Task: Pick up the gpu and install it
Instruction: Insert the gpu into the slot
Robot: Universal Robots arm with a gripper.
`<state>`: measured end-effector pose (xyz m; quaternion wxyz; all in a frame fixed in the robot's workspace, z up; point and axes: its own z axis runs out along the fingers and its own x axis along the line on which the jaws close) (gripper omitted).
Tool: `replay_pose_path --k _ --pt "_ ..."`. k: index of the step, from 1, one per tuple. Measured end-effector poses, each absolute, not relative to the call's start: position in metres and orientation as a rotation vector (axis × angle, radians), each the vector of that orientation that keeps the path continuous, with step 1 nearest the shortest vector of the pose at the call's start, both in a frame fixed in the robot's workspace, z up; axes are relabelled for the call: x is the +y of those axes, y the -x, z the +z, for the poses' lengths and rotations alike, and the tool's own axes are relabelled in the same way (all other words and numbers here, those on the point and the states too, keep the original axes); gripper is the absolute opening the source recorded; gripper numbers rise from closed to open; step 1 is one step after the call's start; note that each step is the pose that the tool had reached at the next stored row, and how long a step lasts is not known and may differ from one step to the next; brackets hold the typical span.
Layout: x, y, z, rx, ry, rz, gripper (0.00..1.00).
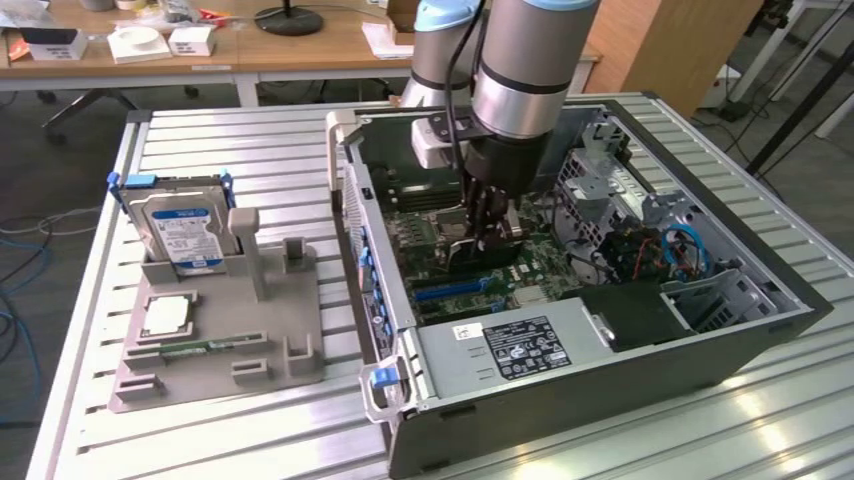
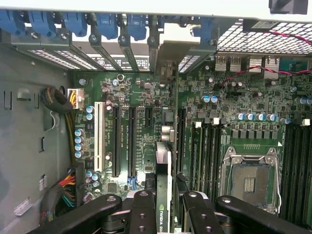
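My gripper (image 1: 487, 232) reaches down inside the open computer case (image 1: 747, 330) and is shut on the gpu (image 1: 483, 256), a thin black card held on edge above the green motherboard (image 1: 441, 262). In the wrist view the gpu (image 2: 163, 170) runs edge-on between the black fingers (image 2: 142, 209) of the gripper (image 2: 165, 207). It hangs just over the board, between the black expansion slots (image 2: 131, 141) and the memory slots (image 2: 207, 151), and its far end points toward the rear slot covers (image 2: 122, 48).
A grey parts holder (image 1: 220, 330) stands at the exterior view's left with the blue-labelled hard drive (image 1: 187, 228), a processor chip (image 1: 164, 315) and a green memory stick (image 1: 200, 347). Inside the case are the empty processor socket (image 2: 248, 180), the power supply (image 1: 521, 345) and cable bundles (image 2: 66, 105).
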<state>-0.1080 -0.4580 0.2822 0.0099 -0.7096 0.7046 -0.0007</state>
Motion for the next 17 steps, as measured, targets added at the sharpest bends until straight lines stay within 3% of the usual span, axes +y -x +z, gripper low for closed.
replay_pose_path --k 17 --pt "-0.458 0.1098 0.2756 2.201 2.217 0.001 0.27"
